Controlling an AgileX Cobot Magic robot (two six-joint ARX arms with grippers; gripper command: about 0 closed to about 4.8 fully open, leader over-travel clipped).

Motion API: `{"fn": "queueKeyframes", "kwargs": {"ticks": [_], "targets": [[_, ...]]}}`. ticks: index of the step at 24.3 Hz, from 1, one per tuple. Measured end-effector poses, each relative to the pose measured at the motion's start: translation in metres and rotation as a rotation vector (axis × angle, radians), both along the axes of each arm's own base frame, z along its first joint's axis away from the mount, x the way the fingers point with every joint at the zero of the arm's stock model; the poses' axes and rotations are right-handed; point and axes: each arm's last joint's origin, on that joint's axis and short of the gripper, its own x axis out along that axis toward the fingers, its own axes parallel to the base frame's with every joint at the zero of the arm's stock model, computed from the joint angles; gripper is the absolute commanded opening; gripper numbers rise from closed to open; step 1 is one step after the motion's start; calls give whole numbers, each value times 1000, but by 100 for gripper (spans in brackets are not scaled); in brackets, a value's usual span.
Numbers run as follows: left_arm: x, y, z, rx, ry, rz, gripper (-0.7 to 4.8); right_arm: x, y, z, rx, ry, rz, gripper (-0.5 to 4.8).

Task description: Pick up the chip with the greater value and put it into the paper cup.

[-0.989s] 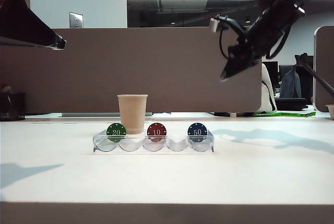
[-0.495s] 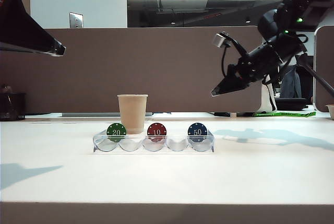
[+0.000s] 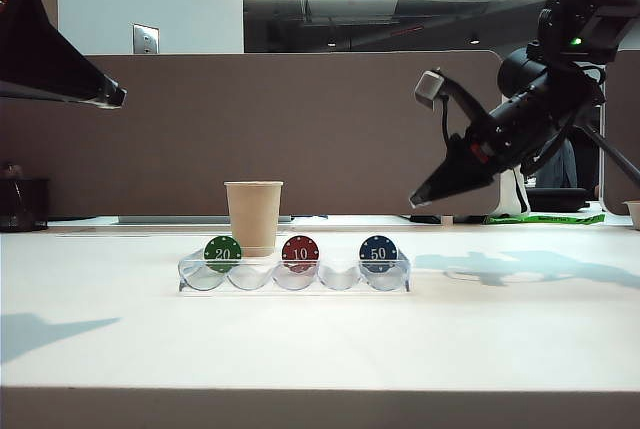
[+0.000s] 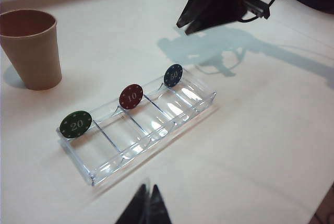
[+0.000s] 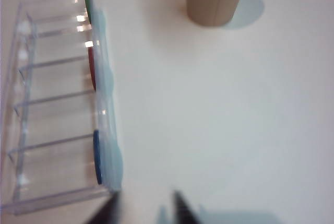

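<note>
1. Chip [image 3: 378, 251], the blue one with "50" on it, stands on its edge in the far right slot of the clear tray [image 3: 340, 279], low in the middle of the exterior view. Nothing is holding it.
2. The right gripper [image 5: 146, 205] has its two dark fingers spread apart, with nothing between them. It hangs in the air at the right of the exterior view [image 3: 425, 194], above the chip and a bit to its right.
3. The left gripper [image 4: 145, 208] has its tips pressed together and holds nothing. It sits high in the upper left of the exterior view [image 3: 105, 97].
4. Count: three chips, one tray, one paper cup [image 3: 254, 215]. The other chips are the green chip [image 3: 222, 251] marked "20" and the red chip [image 3: 300, 250] marked "10".
5. The paper cup stands behind the tray, between the green and red chips.
6. The left wrist view shows five slots in the tray and the inside of the cup. The right wrist view shows the chips edge-on, so no numbers can be read there.
</note>
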Motion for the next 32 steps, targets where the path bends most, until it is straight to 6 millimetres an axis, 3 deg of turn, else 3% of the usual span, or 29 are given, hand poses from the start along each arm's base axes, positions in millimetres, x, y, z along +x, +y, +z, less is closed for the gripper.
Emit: {"fn": "queueKeyframes", "kwargs": {"ticks": [5, 7, 12, 32], "targets": [[0, 0, 0, 0, 0, 0, -6, -5, 3, -3, -38, 2, 41, 210], [0, 0, 0, 0, 0, 0, -6, -8, 6, -4, -40, 13, 68, 248], [0, 0, 0, 0, 0, 0, -6, -19, 18, -8, -69, 13, 179, 253], [0, 0, 0, 0, 0, 0, -6, -8, 34, -1, -18, -50, 117, 252]]}}
